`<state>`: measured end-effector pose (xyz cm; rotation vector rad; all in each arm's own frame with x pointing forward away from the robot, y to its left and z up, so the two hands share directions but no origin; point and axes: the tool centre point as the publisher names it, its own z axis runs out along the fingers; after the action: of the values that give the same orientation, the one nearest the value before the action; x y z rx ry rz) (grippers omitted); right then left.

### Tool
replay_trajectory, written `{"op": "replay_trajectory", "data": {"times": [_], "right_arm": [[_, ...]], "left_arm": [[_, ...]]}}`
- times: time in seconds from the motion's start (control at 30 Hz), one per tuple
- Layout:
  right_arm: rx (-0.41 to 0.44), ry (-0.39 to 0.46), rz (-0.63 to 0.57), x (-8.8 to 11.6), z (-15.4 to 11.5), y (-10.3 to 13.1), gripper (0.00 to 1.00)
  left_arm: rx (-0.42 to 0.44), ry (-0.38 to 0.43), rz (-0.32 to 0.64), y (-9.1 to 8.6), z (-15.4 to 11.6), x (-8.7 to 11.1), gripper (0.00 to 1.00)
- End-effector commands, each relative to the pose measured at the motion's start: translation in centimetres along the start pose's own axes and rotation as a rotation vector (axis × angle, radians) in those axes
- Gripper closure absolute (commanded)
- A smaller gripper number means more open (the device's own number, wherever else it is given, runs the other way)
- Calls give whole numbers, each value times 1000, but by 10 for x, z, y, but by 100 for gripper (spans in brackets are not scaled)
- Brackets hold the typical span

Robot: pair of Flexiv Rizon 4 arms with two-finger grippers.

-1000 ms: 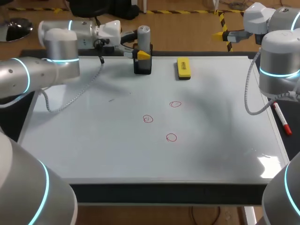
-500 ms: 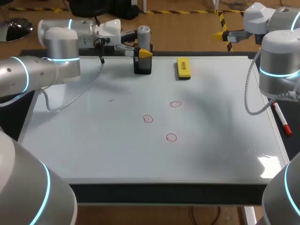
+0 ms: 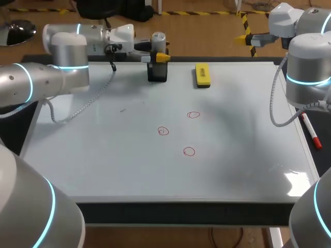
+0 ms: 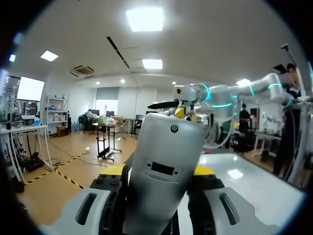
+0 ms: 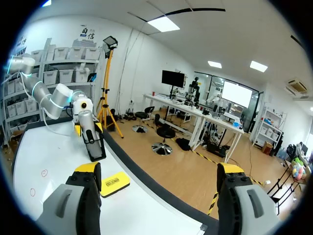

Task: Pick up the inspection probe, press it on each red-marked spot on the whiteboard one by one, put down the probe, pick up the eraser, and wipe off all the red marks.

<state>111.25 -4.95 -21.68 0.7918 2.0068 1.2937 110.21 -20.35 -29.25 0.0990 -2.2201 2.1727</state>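
The inspection probe [image 3: 158, 39] stands upright, in its black holder [image 3: 157, 73] at the whiteboard's [image 3: 103, 155] far edge, between the left gripper's [image 3: 159, 55] closing jaws. The yellow eraser [image 3: 202, 75] lies near the holder, and three red marks [image 3: 189, 151] sit mid-board. The right gripper [image 5: 159, 169], jaws spread wide, hangs beyond the far right corner.

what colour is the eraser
Yellow; the eraser shows best in the head view.

A red-capped marker [image 3: 311, 130] lies at the table's [image 3: 181, 213] right edge, a black stand [image 3: 157, 73] near its far edge.
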Motion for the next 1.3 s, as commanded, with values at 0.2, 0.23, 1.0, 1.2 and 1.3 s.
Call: {"op": "replay_trajectory", "data": {"times": [0.2, 0.23, 1.0, 1.2, 1.3], "right_arm": [[3, 1, 0, -1, 1, 0, 0], [3, 1, 0, -1, 1, 0, 0], [3, 1, 0, -1, 1, 0, 0], [3, 1, 0, -1, 1, 0, 0], [3, 1, 0, -1, 1, 0, 0]], "left_arm": [[-1, -12, -5, 3, 1, -2, 80], [2, -16, -3, 3, 1, -2, 92], [25, -33, 13, -22, 3, -5, 100], [42, -40, 34, -32, 3, -2, 100], [60, -48, 50, -38, 1, 0, 100]]}}
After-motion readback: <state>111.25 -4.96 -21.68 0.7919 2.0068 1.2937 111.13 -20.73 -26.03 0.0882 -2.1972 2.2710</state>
